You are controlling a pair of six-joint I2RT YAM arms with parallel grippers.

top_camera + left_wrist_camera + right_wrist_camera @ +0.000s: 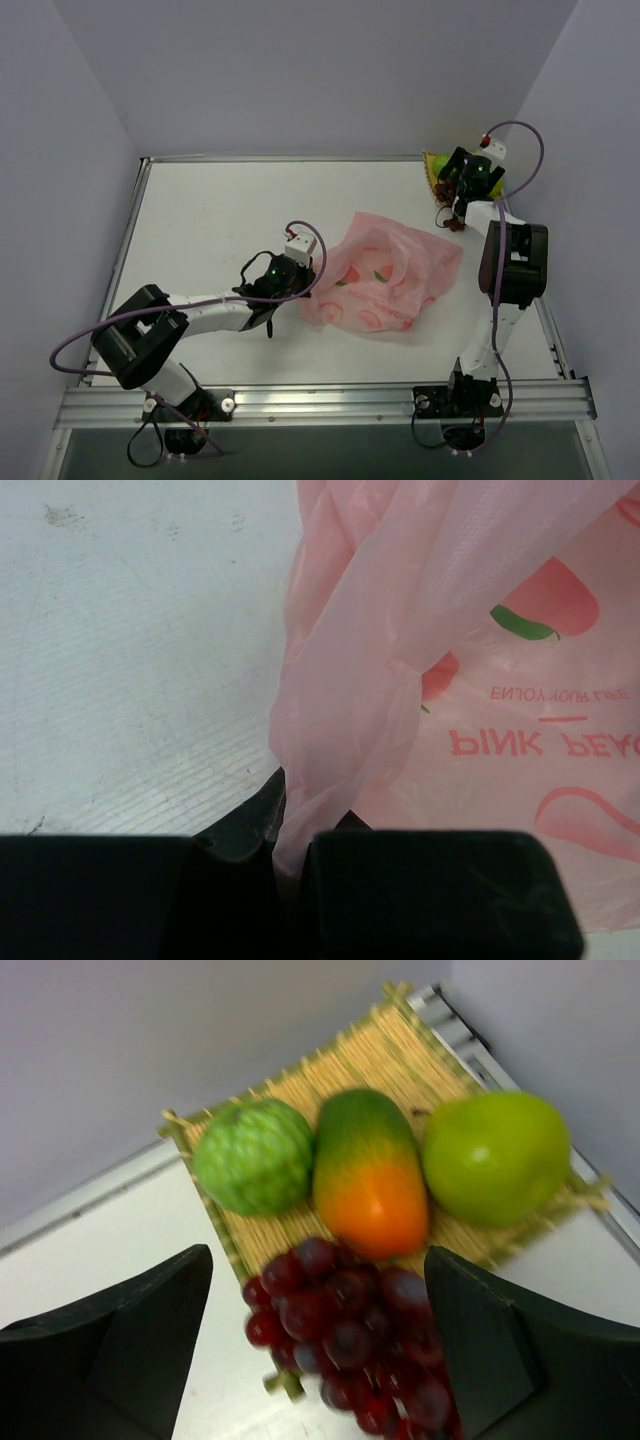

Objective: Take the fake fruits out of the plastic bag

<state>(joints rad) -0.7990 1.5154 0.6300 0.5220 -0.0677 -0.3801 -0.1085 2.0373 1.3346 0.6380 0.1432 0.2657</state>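
Observation:
The pink plastic bag (385, 275) lies crumpled mid-table, printed with peaches. My left gripper (300, 285) is shut on a twisted strip of the bag (340, 720) at its left edge; the strip runs down between the jaws (290, 840). My right gripper (455, 192) is open at the far right corner, above a dark purple grape bunch (350, 1335) that lies between its spread fingers (120, 1350) without touching them. On the yellow woven mat (400, 1050) behind sit a bumpy green fruit (252, 1155), an orange-green mango (370, 1175) and a smooth green fruit (495, 1155). No orange is in view.
The mat (432, 165) sits against the table's back right rim, close to the side wall. The grapes (448, 215) overhang the mat's near edge onto the white table (220, 220). Raised metal rails border the table.

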